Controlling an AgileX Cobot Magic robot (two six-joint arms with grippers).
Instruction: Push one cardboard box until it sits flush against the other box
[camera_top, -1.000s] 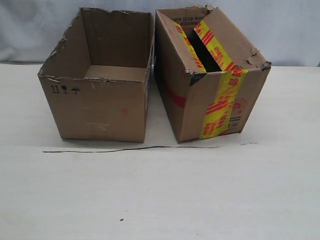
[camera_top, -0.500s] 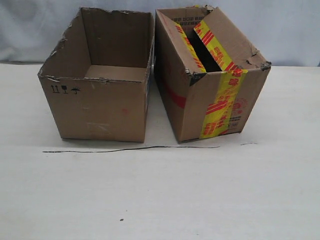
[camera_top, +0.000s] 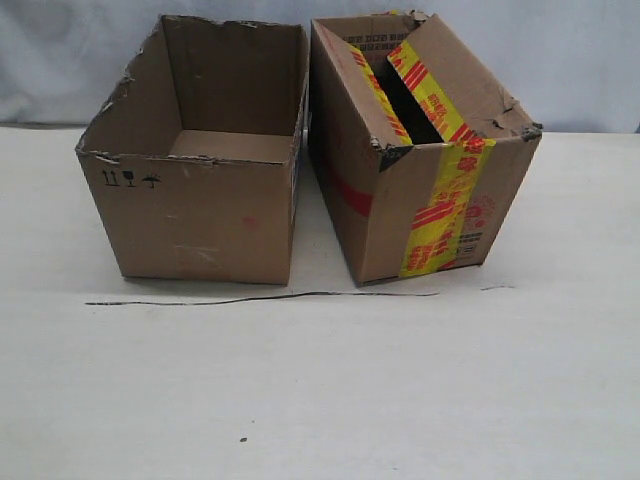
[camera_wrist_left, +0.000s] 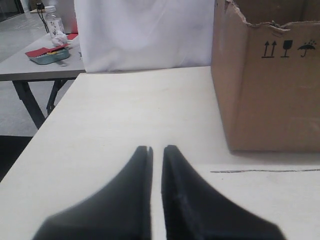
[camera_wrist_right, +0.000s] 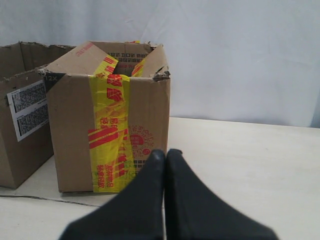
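Plain box (camera_top: 200, 225): is sitting open-topped towards the far left corner of the table (camera_top: 320, 400), its end with the handling symbols (camera_top: 130, 180) facing the near edge.
Taped box (camera_top: 420, 200): is standing just beside it towards the middle of the far edge, and is turning slightly so its yellow tape (camera_top: 445, 210) is facing the near right corner.
Gap: is showing as a wedge of bare tabletop between the two. It is widest towards the near edge and closing towards the far edge, where I cannot tell if the walls are touching. The boxes are not lying flush, so the push is looking unfinished.
Left gripper (camera_wrist_left: 156, 150): is hovering well above the table by the left edge. Its fingers are nearly meeting, with a thin slit between them, and gripping nothing. The plain box's outer wall is lying ahead and to one side, likely because a closed, blunt tip is suiting a shove on that wall.
Right gripper (camera_wrist_right: 166, 152): is pointing at the taped end of the taped box with its fingers pressing together, empty and not touching the box. It may be waiting there to brace that box.
Barcode labels (camera_wrist_right: 27, 107): are facing into the gap, on the plain box's inner long side.
Risk: a push near one end is likely to be swinging the plain box rather than closing the wedge.
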